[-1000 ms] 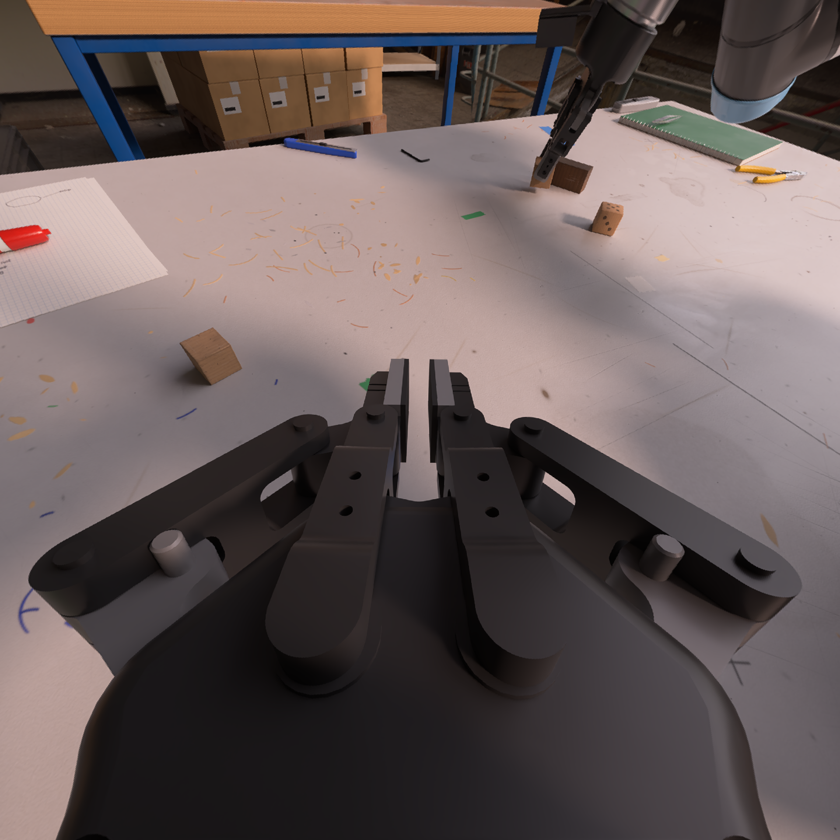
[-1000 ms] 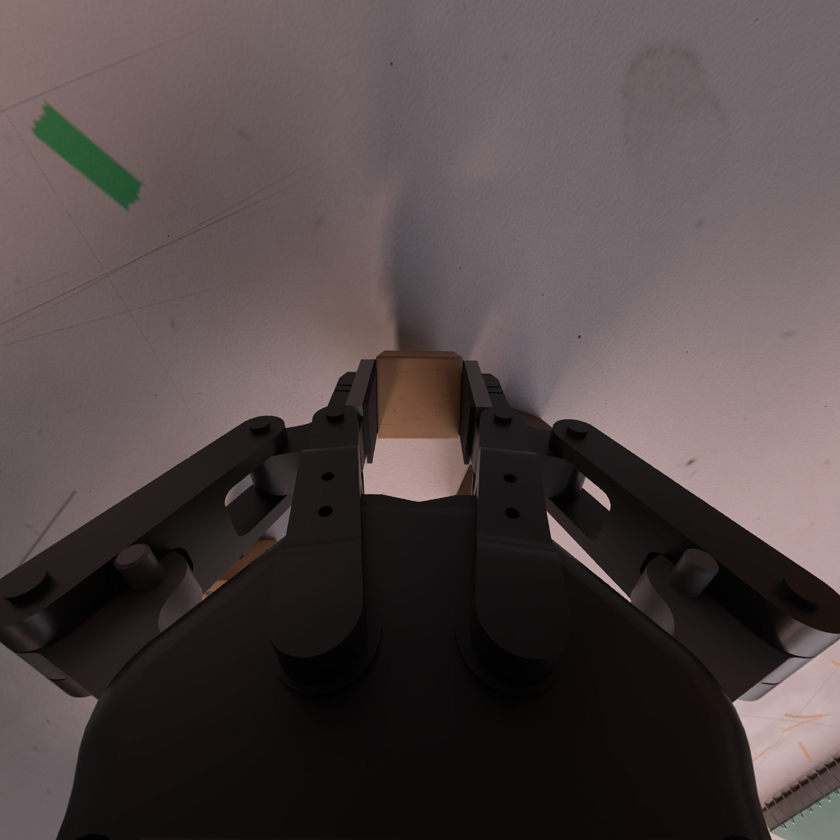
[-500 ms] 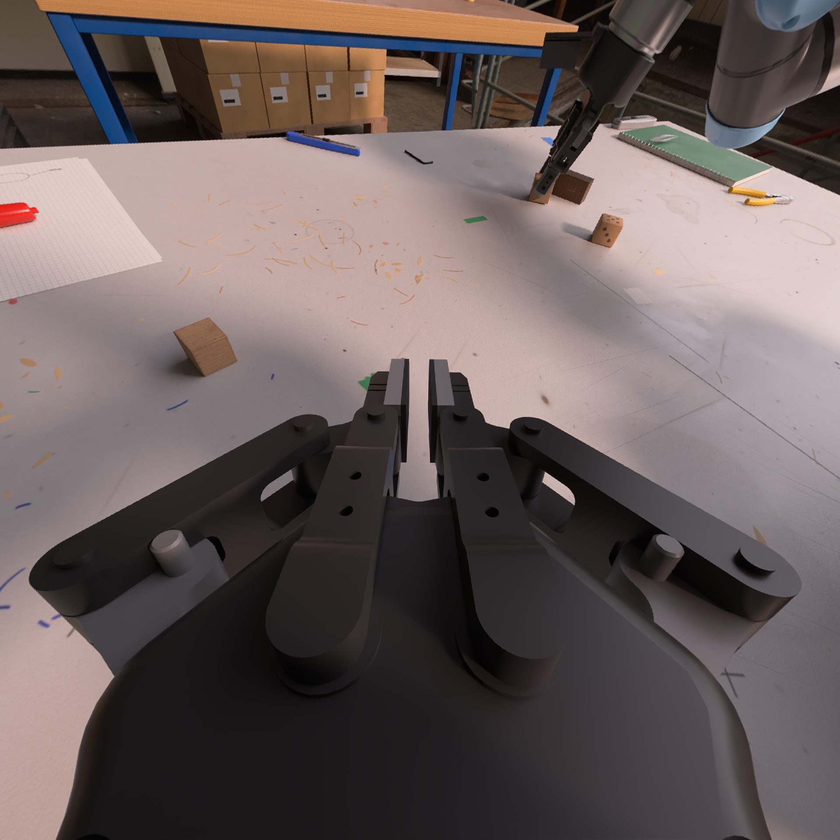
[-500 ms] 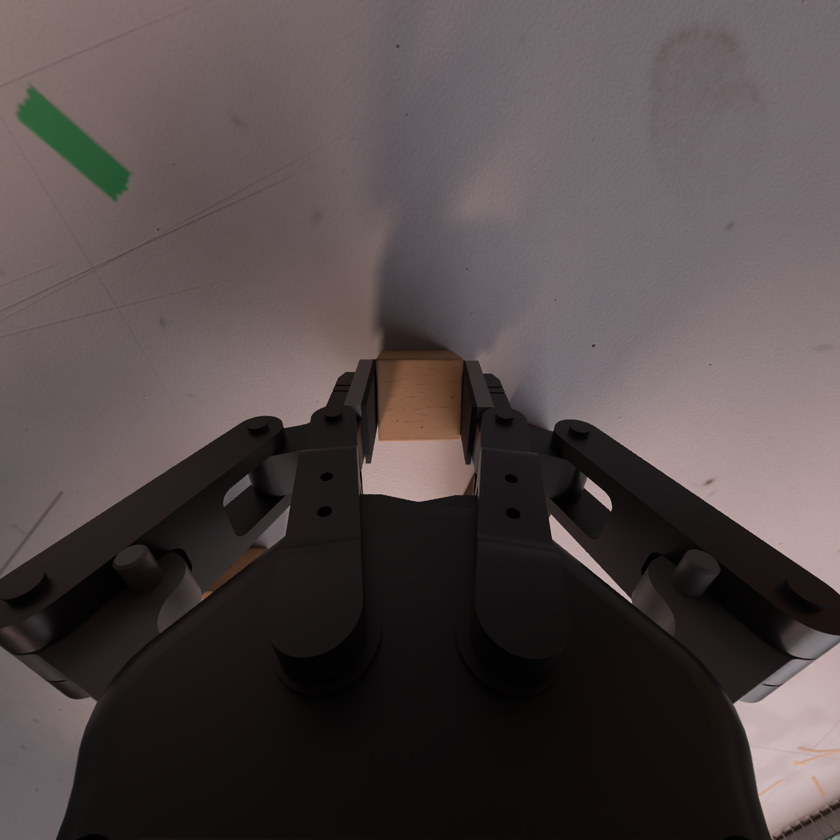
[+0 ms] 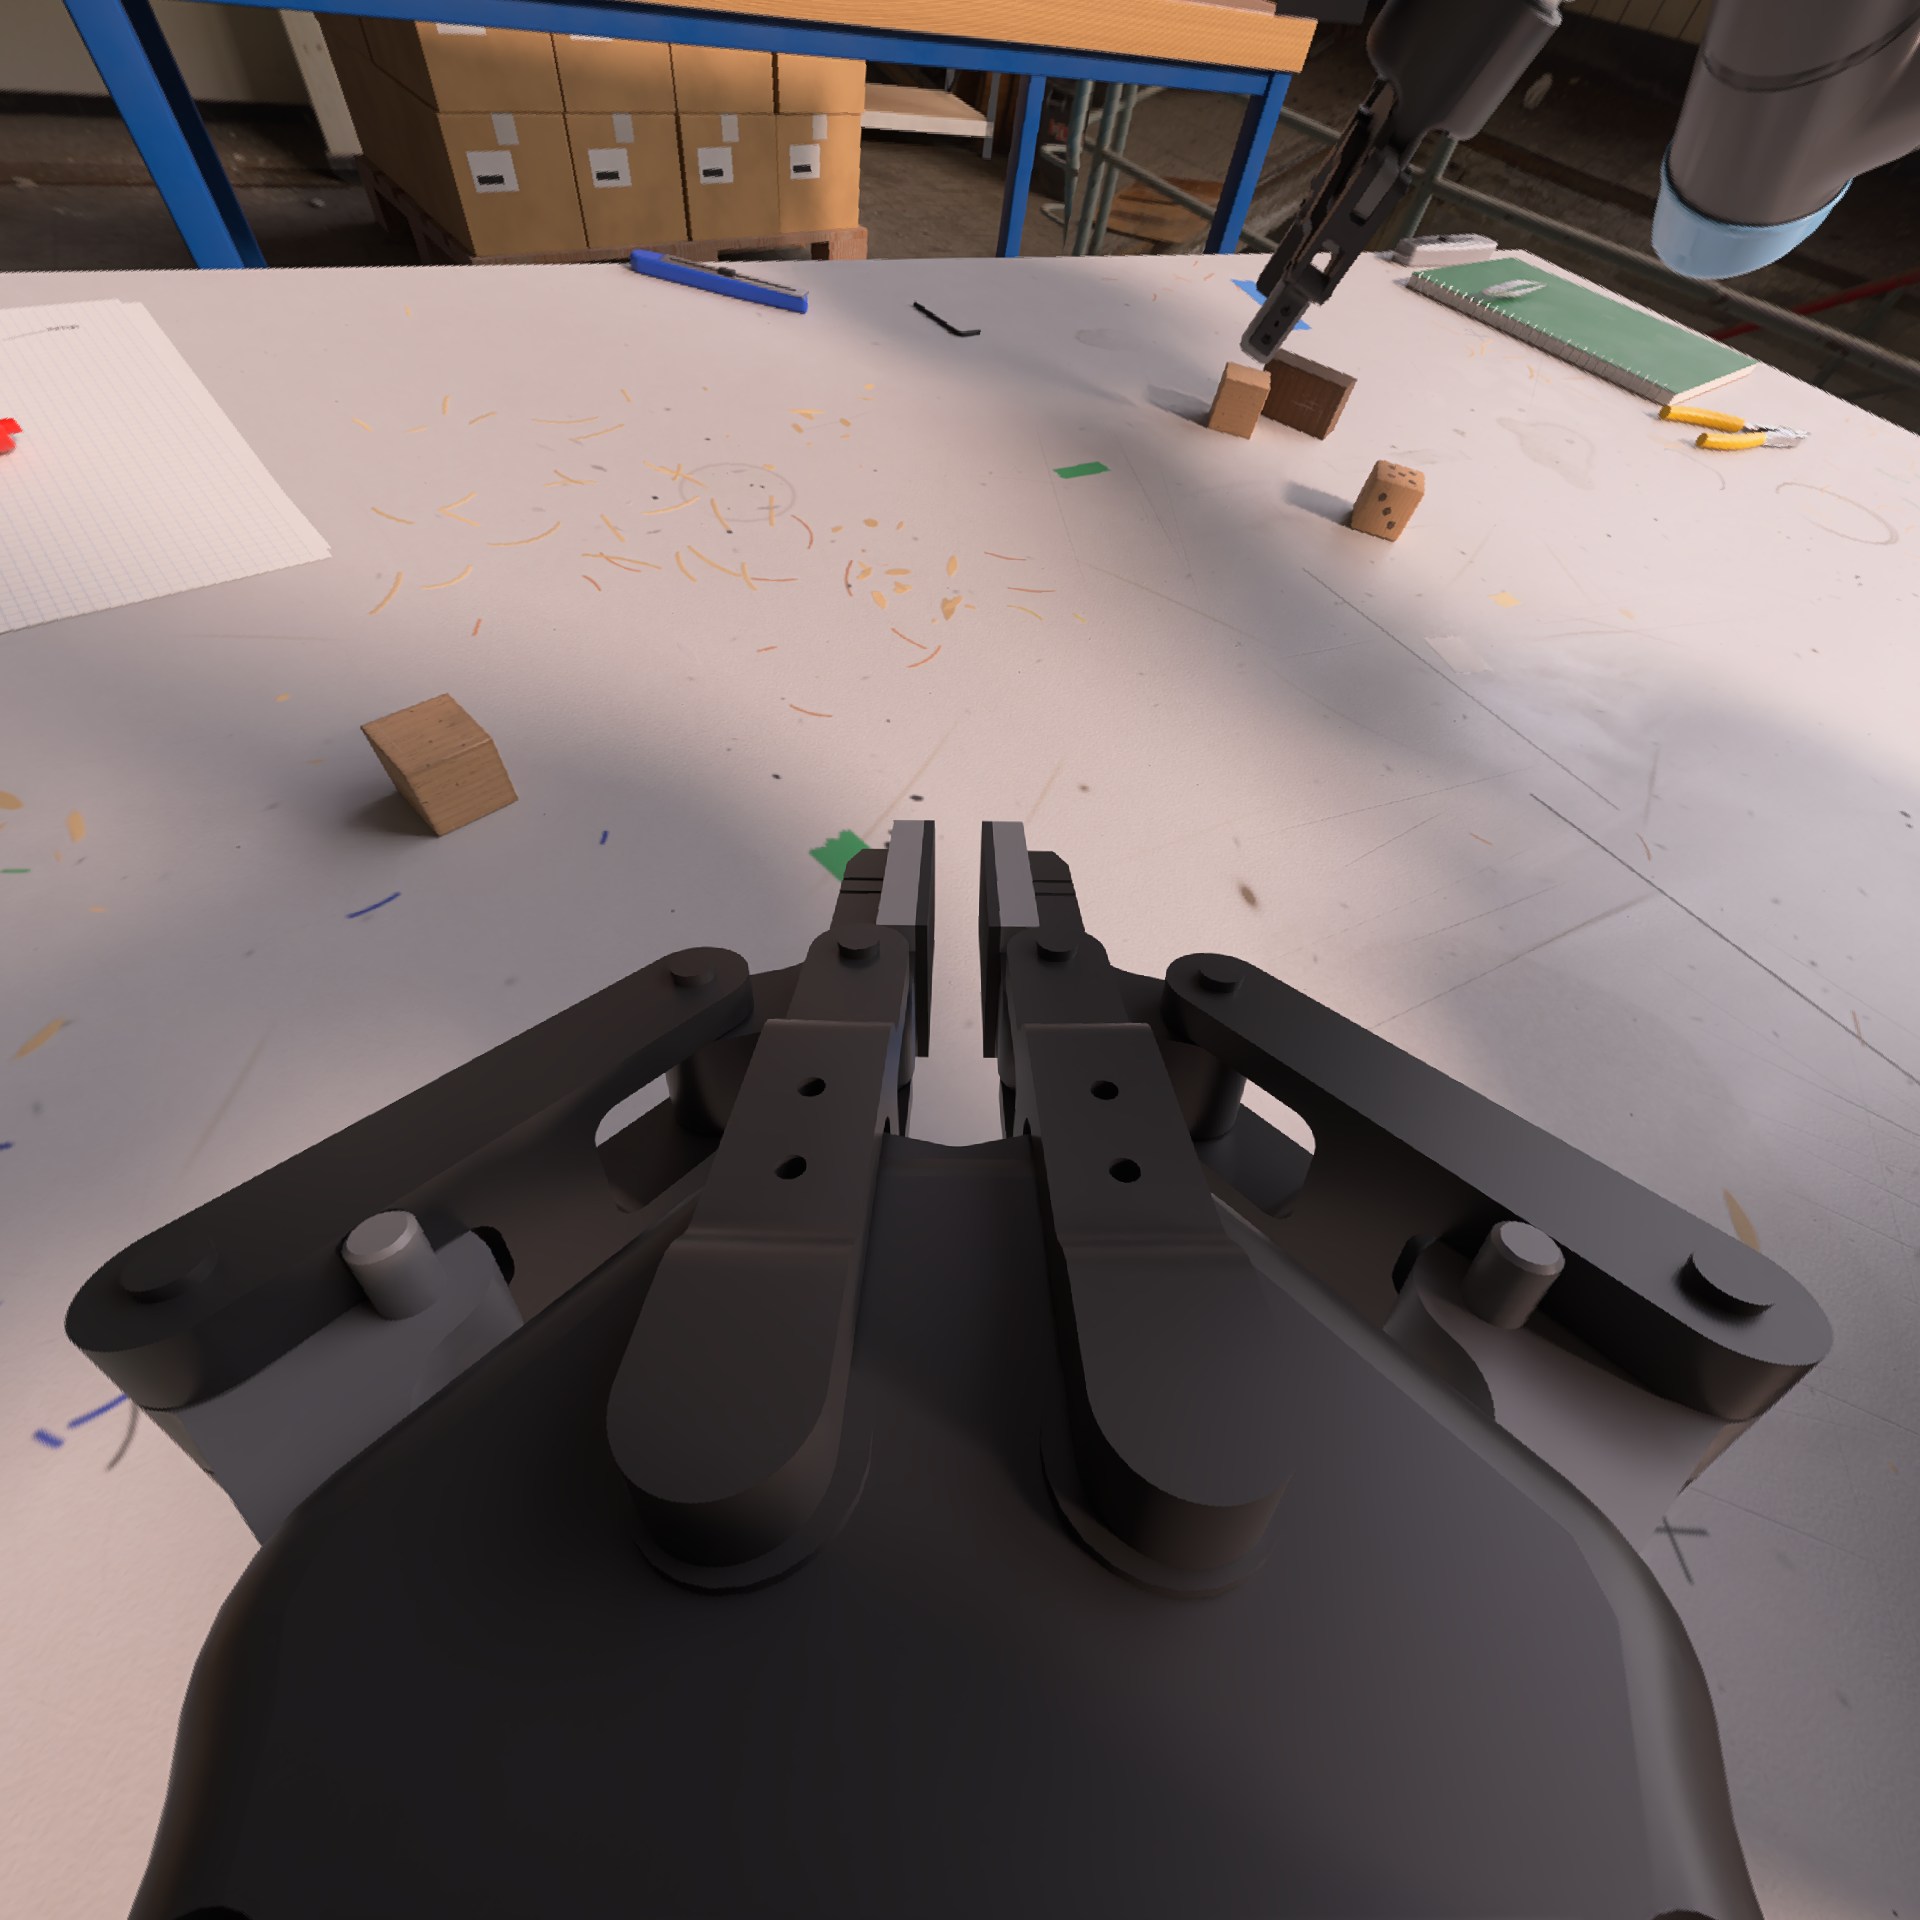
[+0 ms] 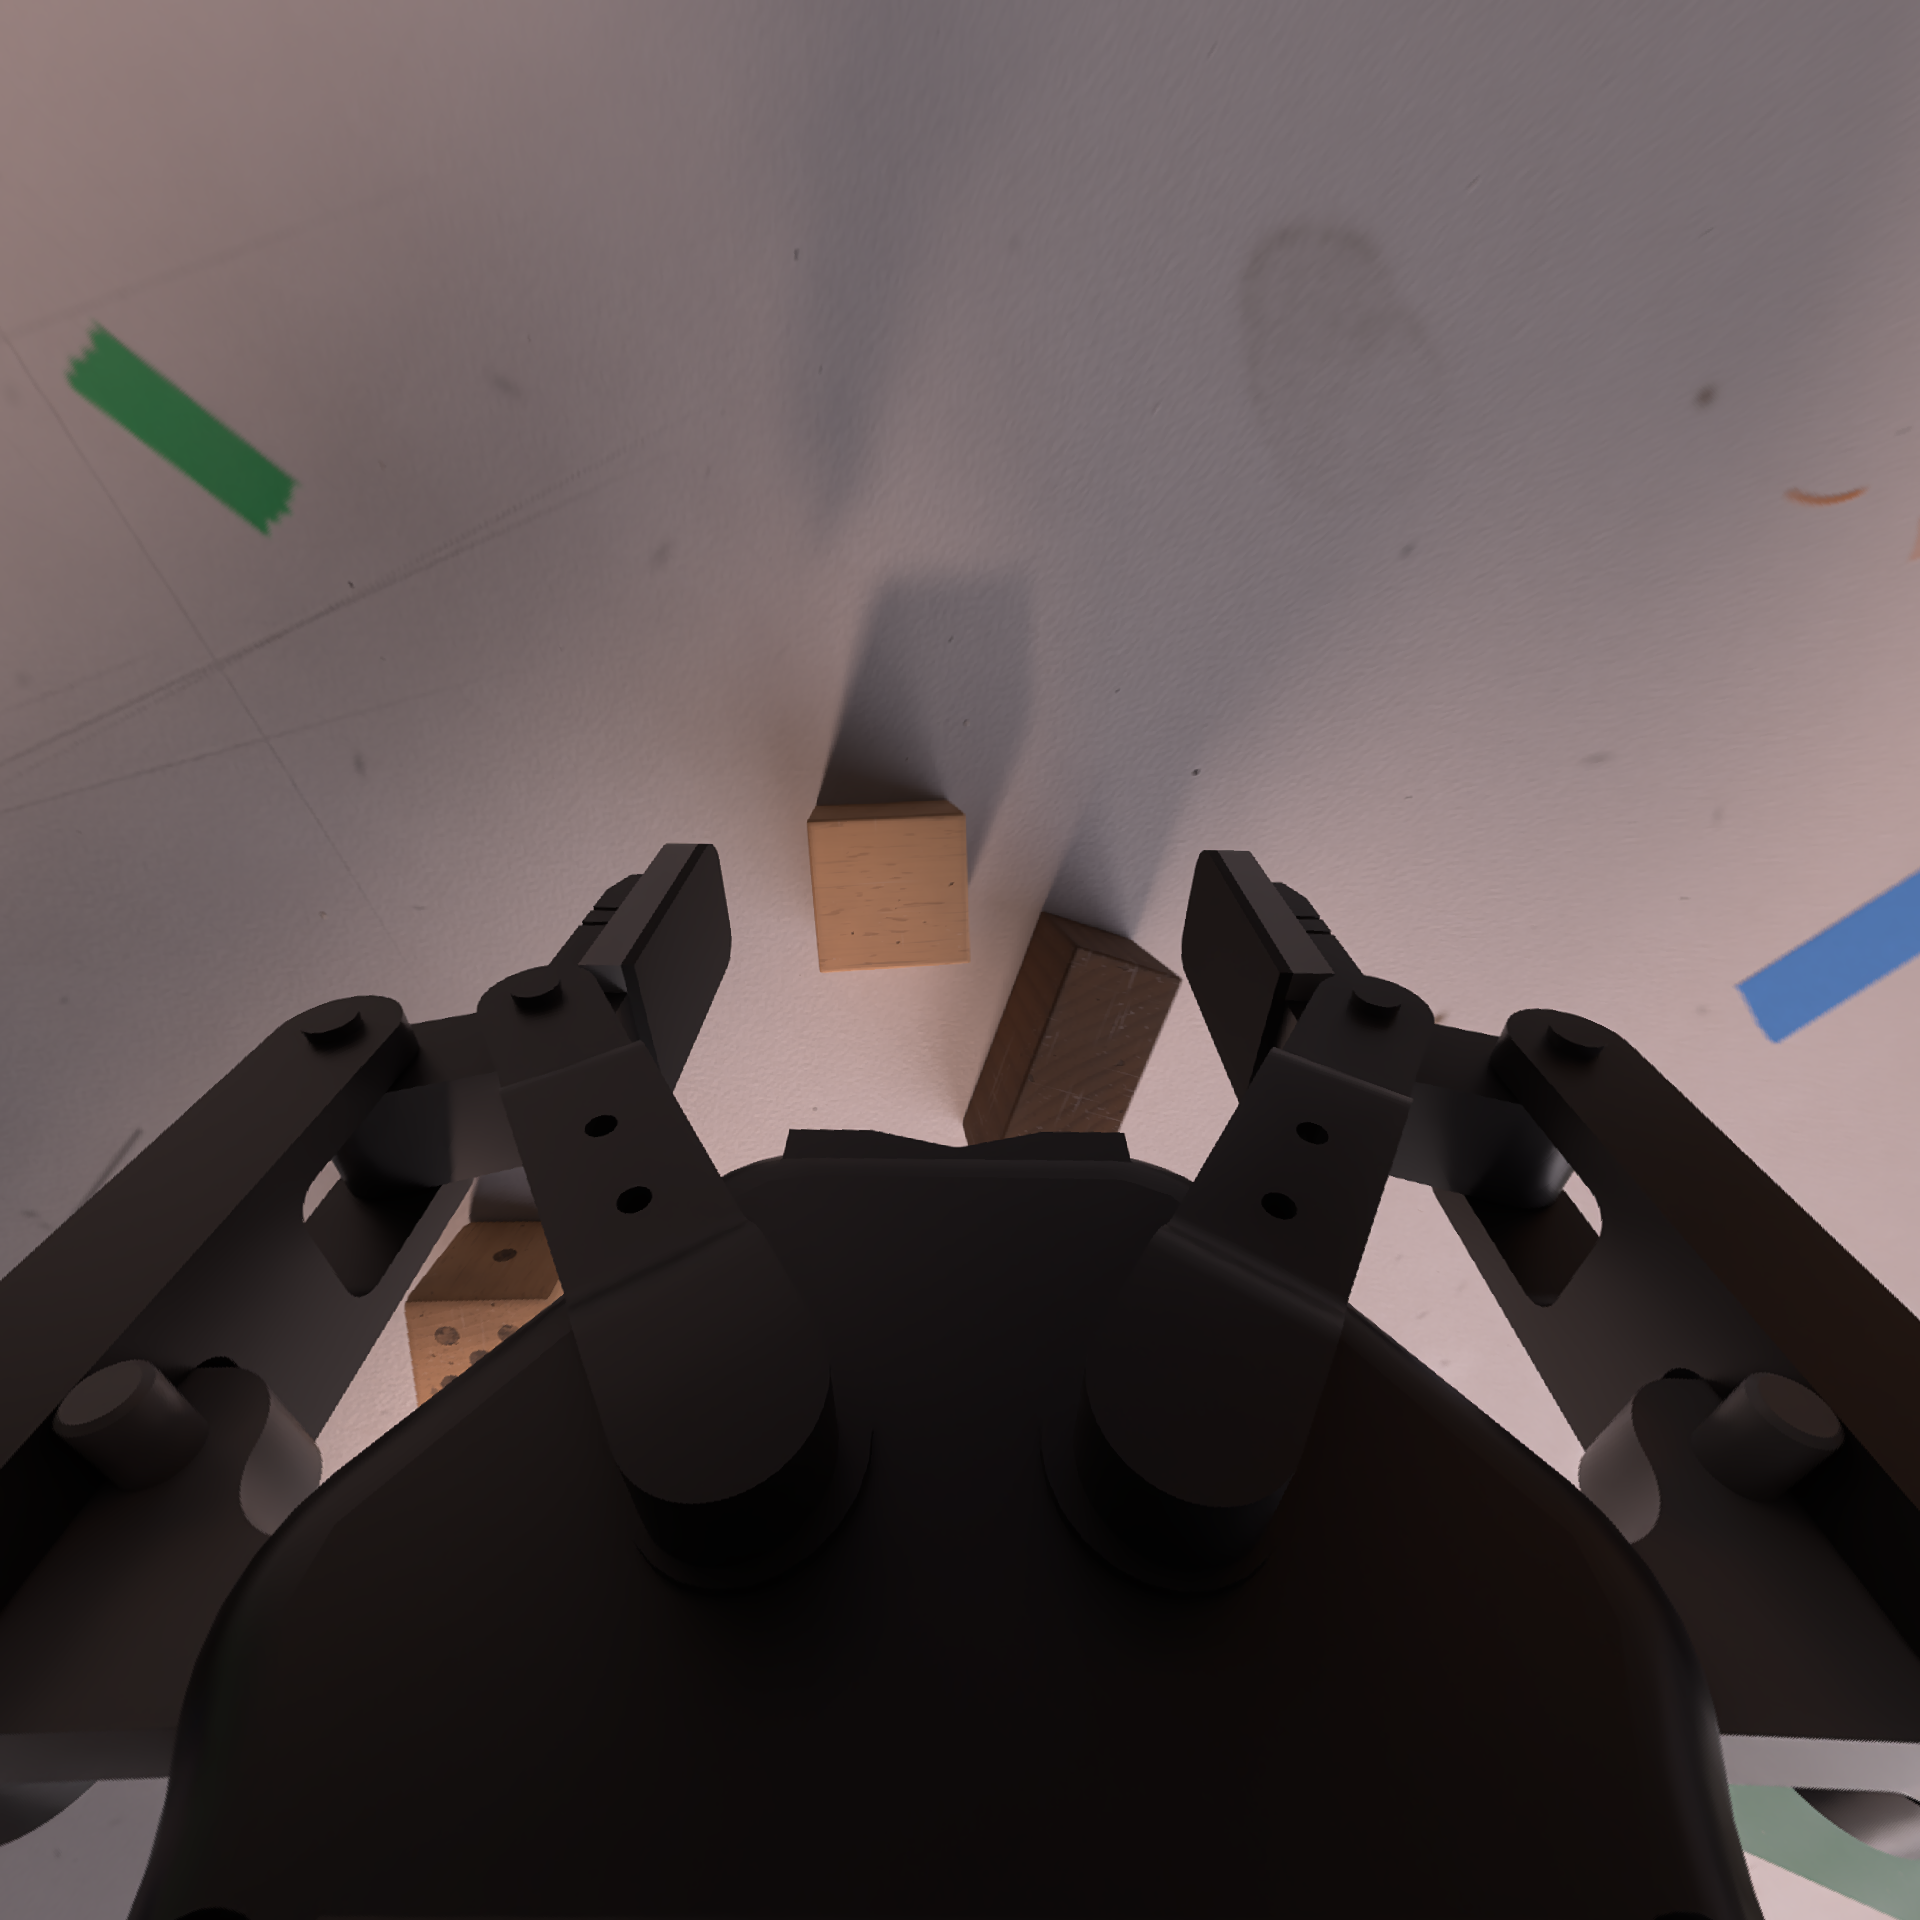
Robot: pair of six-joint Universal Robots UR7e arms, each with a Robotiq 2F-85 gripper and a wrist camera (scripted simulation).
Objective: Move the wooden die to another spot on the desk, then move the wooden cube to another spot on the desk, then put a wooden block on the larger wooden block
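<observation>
White desk [image 5: 1195,727] before you: right gripper [image 6: 956,914] hangs released above the cube [image 6: 888,888] beside the dark block [image 6: 1081,1049] — stacking is left. Left gripper [image 5: 956,862] nearly clenched, empty; another wooden cube nearby.

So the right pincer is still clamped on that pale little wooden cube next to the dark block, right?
Not quite. The right pincer is open, its fingers spread apart above the pale wooden cube, which sits free on the desk next to the dark block. The right wrist view shows this.
</observation>
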